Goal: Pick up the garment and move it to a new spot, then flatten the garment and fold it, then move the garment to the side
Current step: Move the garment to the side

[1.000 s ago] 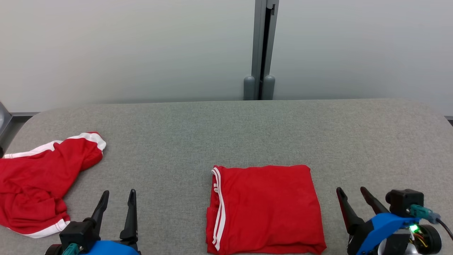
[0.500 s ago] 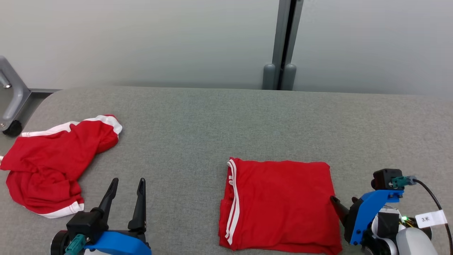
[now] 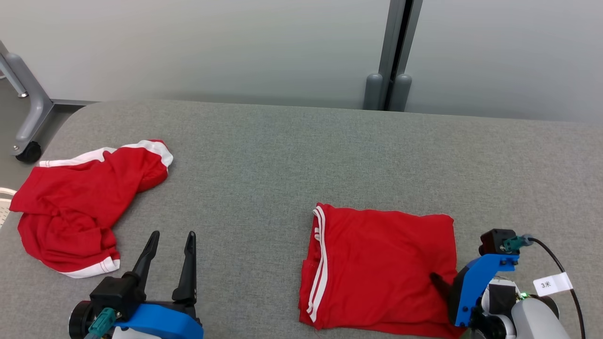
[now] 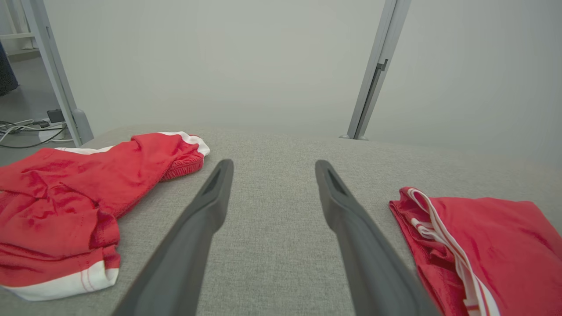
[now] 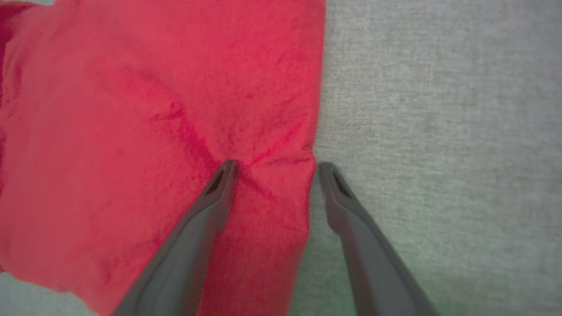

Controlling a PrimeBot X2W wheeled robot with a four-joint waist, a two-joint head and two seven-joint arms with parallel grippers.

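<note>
Garment, folded, lies on the grey table, its right edge between the spread jaws of the right gripper. One fingertip dents the cloth and the other is just outside the edge. The left gripper has its jaws spread and empty, with a crumpled garment to their left.

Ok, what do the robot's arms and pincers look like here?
Both the left pincer and right pincer have two long, tapering dark fingers on blue housings with teal connectors. On the right: a black cable with a white printed tag, and a pale grey forearm.
</note>
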